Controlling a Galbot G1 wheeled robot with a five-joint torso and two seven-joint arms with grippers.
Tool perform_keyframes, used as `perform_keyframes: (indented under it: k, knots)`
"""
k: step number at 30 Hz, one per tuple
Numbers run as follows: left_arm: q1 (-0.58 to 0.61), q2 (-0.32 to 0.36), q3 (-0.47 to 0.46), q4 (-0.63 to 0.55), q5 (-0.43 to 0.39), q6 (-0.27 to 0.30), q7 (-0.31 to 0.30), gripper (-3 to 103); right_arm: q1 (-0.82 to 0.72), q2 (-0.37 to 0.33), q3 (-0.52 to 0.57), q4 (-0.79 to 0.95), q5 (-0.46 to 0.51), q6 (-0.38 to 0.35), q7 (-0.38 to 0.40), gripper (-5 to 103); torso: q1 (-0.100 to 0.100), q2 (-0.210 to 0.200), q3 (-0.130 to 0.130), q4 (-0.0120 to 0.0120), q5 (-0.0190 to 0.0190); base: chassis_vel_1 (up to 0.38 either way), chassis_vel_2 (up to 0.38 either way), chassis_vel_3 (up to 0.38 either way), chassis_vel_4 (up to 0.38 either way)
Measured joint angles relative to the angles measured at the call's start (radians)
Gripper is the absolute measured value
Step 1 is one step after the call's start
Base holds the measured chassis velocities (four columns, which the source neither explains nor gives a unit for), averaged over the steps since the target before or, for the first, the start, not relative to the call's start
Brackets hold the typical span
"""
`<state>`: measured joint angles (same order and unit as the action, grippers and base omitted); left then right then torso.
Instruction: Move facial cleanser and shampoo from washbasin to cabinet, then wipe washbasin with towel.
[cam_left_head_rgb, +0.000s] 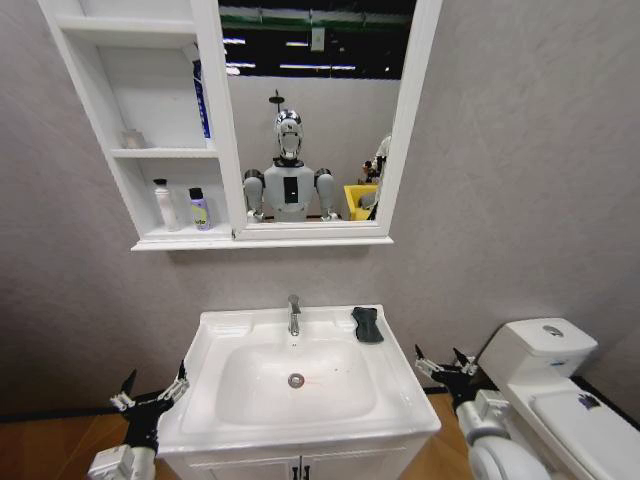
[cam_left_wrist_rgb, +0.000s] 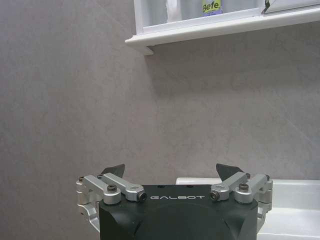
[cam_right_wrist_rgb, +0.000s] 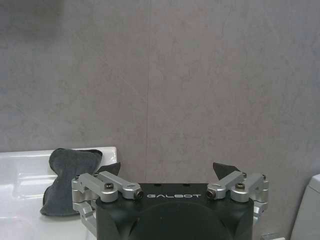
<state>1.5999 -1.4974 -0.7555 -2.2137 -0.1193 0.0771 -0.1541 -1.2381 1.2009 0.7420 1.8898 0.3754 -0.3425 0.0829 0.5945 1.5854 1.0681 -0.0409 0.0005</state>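
Head view: the washbasin (cam_left_head_rgb: 215, 335) sits centred below the cabinet (cam_left_head_rgb: 150, 243), with the towel (cam_left_head_rgb: 367, 324) lying on the basin's back right corner, just right of the tap (cam_left_head_rgb: 294, 314). 2 bottles stand on the cabinet's lowest shelf, a white one (cam_left_head_rgb: 163, 204) and a smaller one with a dark cap (cam_left_head_rgb: 200, 210), near each other. The left gripper (cam_left_head_rgb: 152, 390) hangs beside the basin's left edge and the right gripper (cam_left_head_rgb: 443, 362) beside its right edge, between basin and toilet (cam_left_head_rgb: 545, 352); both are spread wide and hold nothing. Left wrist view: the left gripper (cam_left_wrist_rgb: 170, 170) faces the grey wall, fingers apart and empty, the cabinet's underside (cam_left_wrist_rgb: 200, 31) above. Right wrist view: the right gripper (cam_right_wrist_rgb: 167, 169) is likewise wide open and empty, the towel (cam_right_wrist_rgb: 67, 180) on the basin rim (cam_right_wrist_rgb: 25, 165) near one finger.
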Motion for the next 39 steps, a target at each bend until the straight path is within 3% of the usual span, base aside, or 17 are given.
perform_keyframes:
  k: [1,3,9,23,35,39]
  knots:
    - [0.000,0.000,0.000,0.000,0.000,0.000,0.000,100,0.000,0.000,0.000,0.000,0.000,0.000,0.000,100,0.000,0.000,0.000,0.0000,0.0000,0.000,0.000,0.000,0.000]
    - [0.020,0.006,0.005,0.000,0.005,-0.012,-0.031,100,0.134,-0.088,-0.068,-0.111,0.032,-0.018,-0.006,100,0.000,0.000,0.000,0.0017,-0.0007,0.000,0.000,0.000,0.000]
    - [0.043,0.008,0.016,-0.010,0.023,-0.025,-0.070,100,0.326,-0.156,-0.223,-0.289,0.122,-0.048,-0.013,100,0.000,0.000,0.000,0.0011,-0.0005,0.000,0.000,0.000,0.000]
    - [0.030,-0.037,0.078,-0.003,0.108,-0.026,-0.072,100,0.496,-0.036,-0.409,-0.460,0.146,-0.053,-0.020,100,0.000,0.000,0.000,0.0010,-0.0006,0.000,0.000,0.000,0.000]
    - [0.009,-0.037,0.108,0.009,0.122,-0.034,-0.075,100,0.577,-0.010,-0.441,-0.580,0.134,-0.050,-0.038,103,0.000,0.000,0.000,0.0008,-0.0006,0.000,0.000,0.000,0.000]
    - [0.003,-0.037,0.117,0.009,0.123,-0.032,-0.075,100,0.586,-0.003,-0.448,-0.603,0.133,-0.050,-0.039,99,0.000,0.000,0.000,0.0010,-0.0005,0.000,0.000,0.000,0.000]
